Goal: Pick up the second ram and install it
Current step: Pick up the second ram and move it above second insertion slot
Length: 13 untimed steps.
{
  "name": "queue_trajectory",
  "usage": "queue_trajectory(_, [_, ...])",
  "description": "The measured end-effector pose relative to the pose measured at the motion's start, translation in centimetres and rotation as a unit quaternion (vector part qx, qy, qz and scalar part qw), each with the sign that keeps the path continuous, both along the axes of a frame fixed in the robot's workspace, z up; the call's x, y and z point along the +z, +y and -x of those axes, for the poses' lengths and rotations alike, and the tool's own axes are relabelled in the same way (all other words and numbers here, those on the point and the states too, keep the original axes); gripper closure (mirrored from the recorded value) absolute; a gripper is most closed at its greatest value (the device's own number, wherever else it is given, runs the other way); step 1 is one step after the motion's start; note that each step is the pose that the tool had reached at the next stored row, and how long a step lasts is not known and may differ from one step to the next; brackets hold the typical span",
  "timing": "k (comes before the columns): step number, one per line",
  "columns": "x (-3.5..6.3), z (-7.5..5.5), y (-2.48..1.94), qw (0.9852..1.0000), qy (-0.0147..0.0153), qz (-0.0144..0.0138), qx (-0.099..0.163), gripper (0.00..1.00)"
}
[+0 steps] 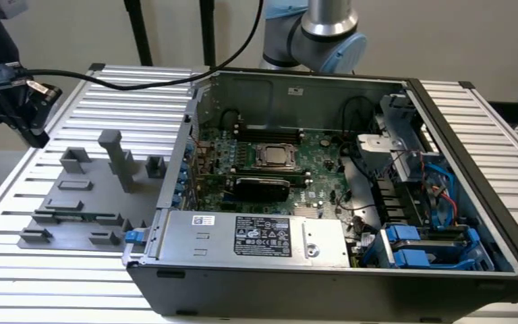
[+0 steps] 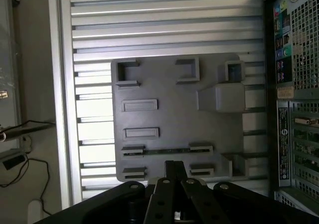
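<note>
arm (image 1: 326, 30): shiny silver tube, grey round joint w/ light-blue caps | cable (image 1: 133, 86): long, black, thick | wrist part (image 1: 11, 101): black blocks, some white-grey at edge | gripper (image 2: 175, 167): black flat bars, 2 thin black fingers | pins (image 2: 221, 186): small, round, silver, on bars

Soft, even light fills the exterior view. The slatted table (image 1: 475, 128) reads bright and pale, while the inside of the computer case (image 1: 313, 94) sits dimmer. The grey fixture plate (image 1: 79, 196), at nine o'clock from the case, carries only faint, soft-edged shadows. In the wrist view, slats (image 2: 94, 134) beside the plate burn out white with glare, and the gripper (image 2: 174, 165) is a near-black shape.
</note>
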<state>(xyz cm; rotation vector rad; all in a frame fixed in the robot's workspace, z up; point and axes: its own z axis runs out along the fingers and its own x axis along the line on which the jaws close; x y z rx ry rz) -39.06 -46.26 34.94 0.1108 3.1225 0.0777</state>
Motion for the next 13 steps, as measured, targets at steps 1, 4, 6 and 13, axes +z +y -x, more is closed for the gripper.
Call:
queue_trajectory(1, [0.00,0.00,0.00,1.0000,0.0000,0.0000,0.000,0.89])
queue_trajectory(4, [0.00,0.00,0.00,1.0000,0.0000,0.0000,0.000,0.89])
queue_trajectory(6, [0.00,0.00,0.00,1.0000,0.0000,0.0000,0.000,0.89])
queue_trajectory(13, [-0.31,0.00,0.00,0.9996,0.0004,0.0000,0.029,0.89])
